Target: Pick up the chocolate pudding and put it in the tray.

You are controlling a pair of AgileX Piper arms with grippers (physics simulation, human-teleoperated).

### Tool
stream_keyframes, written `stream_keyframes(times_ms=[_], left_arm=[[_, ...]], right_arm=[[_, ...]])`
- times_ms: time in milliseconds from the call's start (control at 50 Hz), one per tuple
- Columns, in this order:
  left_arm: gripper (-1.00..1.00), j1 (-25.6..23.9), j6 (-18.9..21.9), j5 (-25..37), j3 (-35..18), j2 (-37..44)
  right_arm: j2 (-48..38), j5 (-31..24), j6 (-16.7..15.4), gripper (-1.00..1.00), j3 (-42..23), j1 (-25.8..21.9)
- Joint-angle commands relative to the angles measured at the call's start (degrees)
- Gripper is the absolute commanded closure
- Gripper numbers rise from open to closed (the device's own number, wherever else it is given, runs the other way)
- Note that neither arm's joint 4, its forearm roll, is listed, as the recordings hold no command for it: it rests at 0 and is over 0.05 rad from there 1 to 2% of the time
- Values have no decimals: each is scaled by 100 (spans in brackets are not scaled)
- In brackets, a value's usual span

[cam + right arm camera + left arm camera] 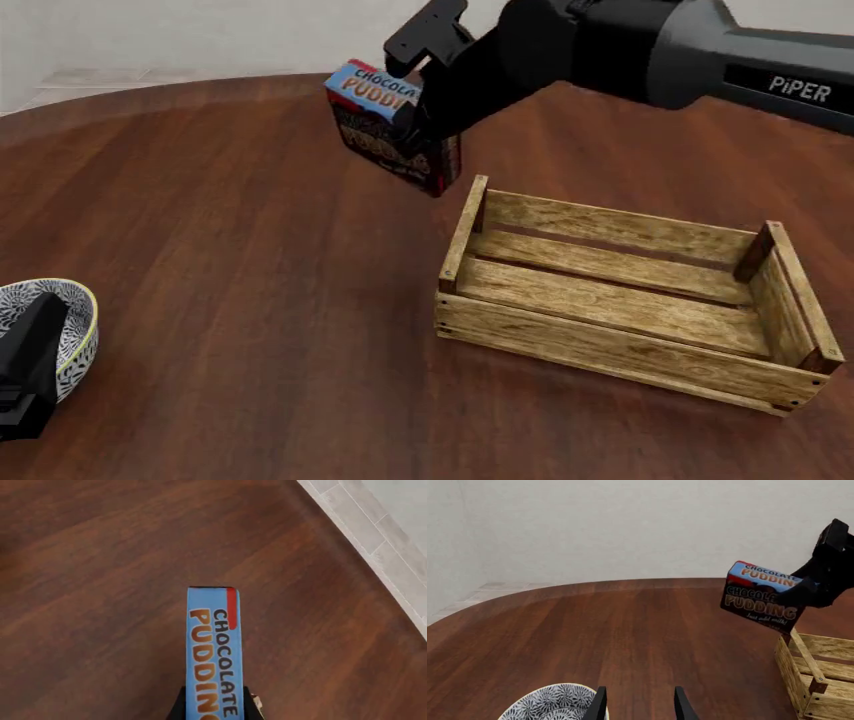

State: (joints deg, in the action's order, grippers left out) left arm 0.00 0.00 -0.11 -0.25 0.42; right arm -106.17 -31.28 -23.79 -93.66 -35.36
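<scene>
- Two arms work over a dark wooden table (240,300); the right one carries white "PiPER" lettering on its black housing.
- Right gripper (416,110) has its fingers clamped on the pudding (380,125), holding it tilted in the air just beyond the tray's (627,300) far-left corner post.
- Pudding's blue top band reads "CHOCOLATE PUDDING" in dark and orange letters, with a red patch at one end (clearest in the right wrist view, (213,655)).
- Its dark brown front repeats "CHOCOLATE PUDDING", with a small white script line beneath, seemingly "Just add milk!" (764,597).
- Tray sits toward the table's right side, nothing visible inside it.
- Left gripper (637,705) rests low near the table's front-left edge, fingers apart, just beside a white patterned bowl (67,320).
</scene>
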Motion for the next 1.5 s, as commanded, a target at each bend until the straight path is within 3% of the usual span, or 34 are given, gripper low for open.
stream_keyframes(times_ms=[20,200,740,1180,1500], left_arm=[[-100,0,1,0,0,0],[-100,1,0,0,0,1],[-100,0,0,0,0,1],[-100,0,0,0,0,-1],[-100,1,0,0,0,0]], right_arm=[[643,15,-13,100,548,81],[1166,-3,-206,100,1058,115],[1888,-168,-454,100,1698,517],[2518,67,-365,100,2786,764],[2805,118,-330,100,3138,1016]])
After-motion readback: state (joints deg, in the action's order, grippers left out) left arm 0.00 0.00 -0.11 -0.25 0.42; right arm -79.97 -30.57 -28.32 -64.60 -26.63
